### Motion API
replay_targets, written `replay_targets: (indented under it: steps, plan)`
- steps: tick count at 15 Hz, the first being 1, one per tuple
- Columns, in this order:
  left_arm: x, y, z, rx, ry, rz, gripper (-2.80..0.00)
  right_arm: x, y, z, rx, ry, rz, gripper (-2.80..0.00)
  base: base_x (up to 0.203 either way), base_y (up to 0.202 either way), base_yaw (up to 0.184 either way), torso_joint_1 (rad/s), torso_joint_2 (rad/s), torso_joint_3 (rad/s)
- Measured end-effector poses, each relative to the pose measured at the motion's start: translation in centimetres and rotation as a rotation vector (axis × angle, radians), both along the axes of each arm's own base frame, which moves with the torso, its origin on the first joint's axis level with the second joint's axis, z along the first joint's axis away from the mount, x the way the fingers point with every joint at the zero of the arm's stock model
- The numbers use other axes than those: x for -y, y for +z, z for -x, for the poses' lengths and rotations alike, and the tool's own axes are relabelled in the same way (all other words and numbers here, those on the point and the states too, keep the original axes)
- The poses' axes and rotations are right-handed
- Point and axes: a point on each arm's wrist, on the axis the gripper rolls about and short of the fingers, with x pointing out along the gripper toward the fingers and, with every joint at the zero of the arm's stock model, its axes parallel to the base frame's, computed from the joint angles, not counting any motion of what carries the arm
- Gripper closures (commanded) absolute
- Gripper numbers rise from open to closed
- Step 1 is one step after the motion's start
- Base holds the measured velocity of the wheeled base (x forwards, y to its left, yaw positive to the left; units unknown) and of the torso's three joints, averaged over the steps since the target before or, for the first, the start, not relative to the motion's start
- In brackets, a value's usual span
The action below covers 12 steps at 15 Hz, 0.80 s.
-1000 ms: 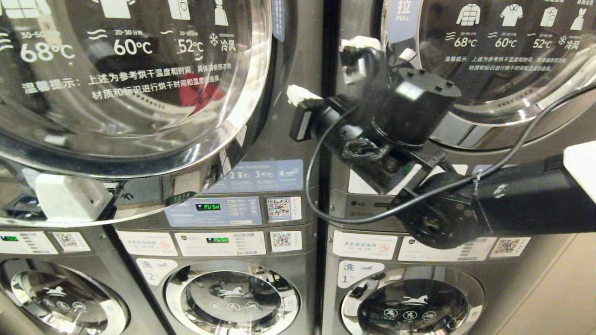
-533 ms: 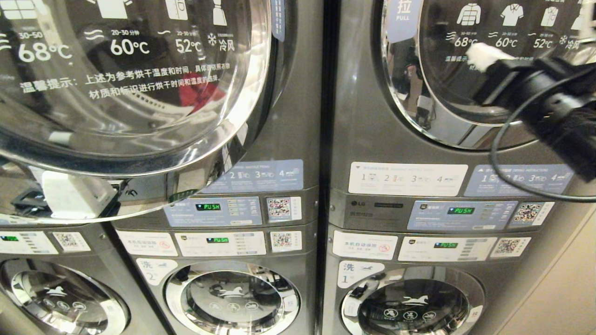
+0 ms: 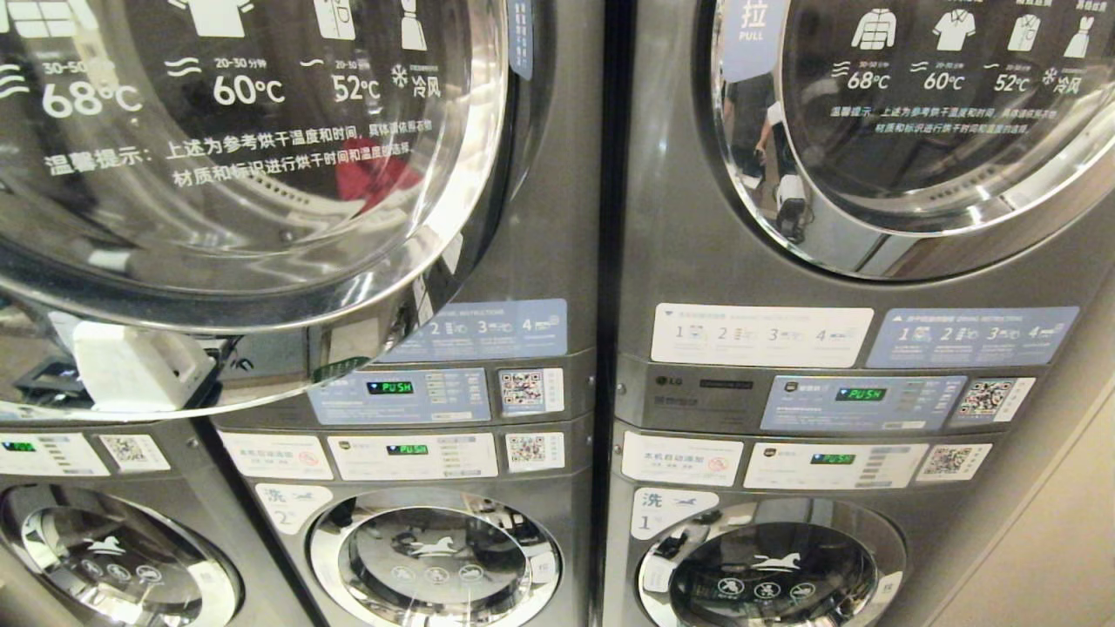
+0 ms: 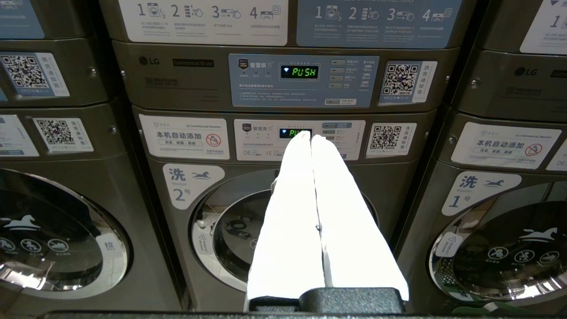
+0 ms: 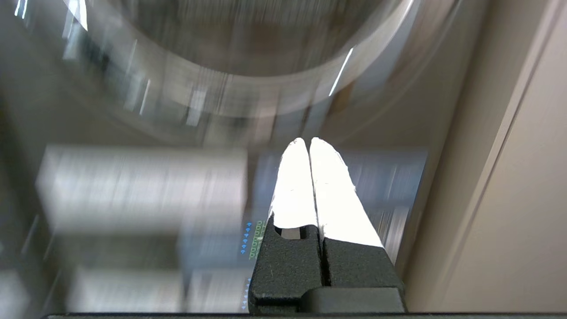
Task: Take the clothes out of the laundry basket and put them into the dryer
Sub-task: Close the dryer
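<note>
Both pincers, the left gripper (image 4: pixel 311 136) and right gripper (image 5: pixel 308 141), are pressing together on nothing as we're facing the dryer door (image 3: pixel 261 157) beyond them, no clothes or basket showing.

The stacked machines (image 3: pixel 610 261) are dark metallic grey, their round doors ringed in shiny chrome (image 3: pixel 453 252), and the dryer door glass (image 3: pixel 235 104) carries white garment icons, temperatures and Chinese lettering, with a patch of red cloth (image 3: pixel 370 178) showing through it. Pale blue and white instruction stickers (image 3: pixel 762 335), black-and-white QR codes (image 3: pixel 523 389) and green "PUSH" displays (image 3: pixel 389 387) band the control panels, and white horse symbols mark the lower washer doors (image 3: pixel 766 566). Both grippers, left (image 4: pixel 311 135) and right (image 5: pixel 308 141), have bright white fingers on black bases, and the wall (image 3: pixel 1045 540) beside the machines is beige.
</note>
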Motion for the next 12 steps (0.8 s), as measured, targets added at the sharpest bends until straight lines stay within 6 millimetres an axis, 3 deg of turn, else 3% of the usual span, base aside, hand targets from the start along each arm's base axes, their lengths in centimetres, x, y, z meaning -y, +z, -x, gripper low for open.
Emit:
replay_targets:
  steps: [2, 4, 8, 10, 12]
  plan:
    - [0.0, 0.0, 0.0, 0.0, 0.0, 0.0, 0.0, -1.4, -5.4, 3.4, -0.169, 0.017, -0.034, 0.0, 0.0, 0.0, 0.0, 0.0, 0.0, 0.0]
    - [0.0, 0.0, 0.0, 0.0, 0.0, 0.0, 0.0, -2.5, -8.9, 6.1, -0.302, -0.005, -0.058, 0.0, 0.0, 0.0, 0.0, 0.0, 0.0, 0.0]
    - [0.0, 0.0, 0.0, 0.0, -0.001, 0.0, 0.0, -4.2, -12.7, 9.9, -0.526, 0.06, -0.07, 0.0, 0.0, 0.0, 0.0, 0.0, 0.0, 0.0]
    - [0.0, 0.0, 0.0, 0.0, 0.0, 0.0, 0.0, -4.5, -13.4, 10.7, -0.571, 0.198, -0.049, 0.0, 0.0, 0.0, 0.0, 0.0, 0.0, 0.0]
    - [0.0, 0.0, 0.0, 0.0, 0.001, 0.0, 0.0, -4.6, -13.4, 10.7, -0.504, 0.311, -0.016, 0.0, 0.0, 0.0, 0.0, 0.0, 0.0, 0.0]
